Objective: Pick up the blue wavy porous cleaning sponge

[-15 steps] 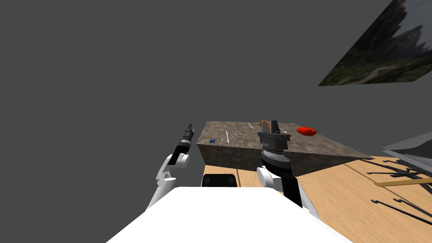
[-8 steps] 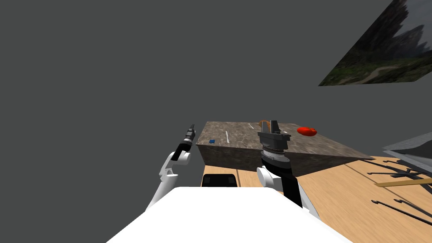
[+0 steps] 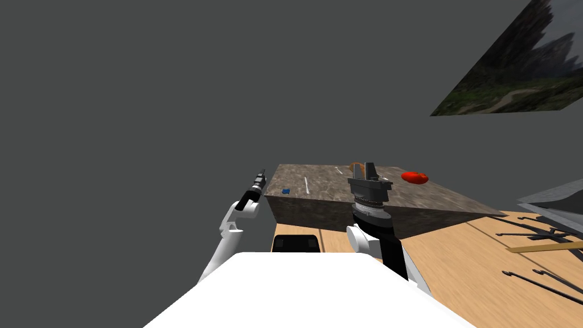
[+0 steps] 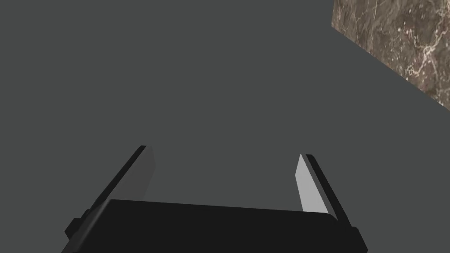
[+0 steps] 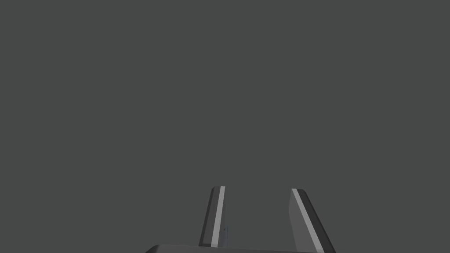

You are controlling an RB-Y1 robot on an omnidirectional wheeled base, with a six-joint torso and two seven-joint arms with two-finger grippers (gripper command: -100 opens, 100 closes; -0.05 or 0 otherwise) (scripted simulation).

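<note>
Nearby, blue sponge (image 3: 286, 190) right of left tool (image 3: 262, 172).

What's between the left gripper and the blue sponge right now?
Head view: only the left edge of the table and its bare stone-patterned top lie between the left gripper and the blue sponge.

White arms (image 3: 226, 242), black wrists (image 3: 249, 199), ribbed grey collar (image 3: 369, 209).

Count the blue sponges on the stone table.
1. The sponge lies near the front left corner of the table, beside a white stick. The right pincer covers part of the top, so another could be hidden.
</note>
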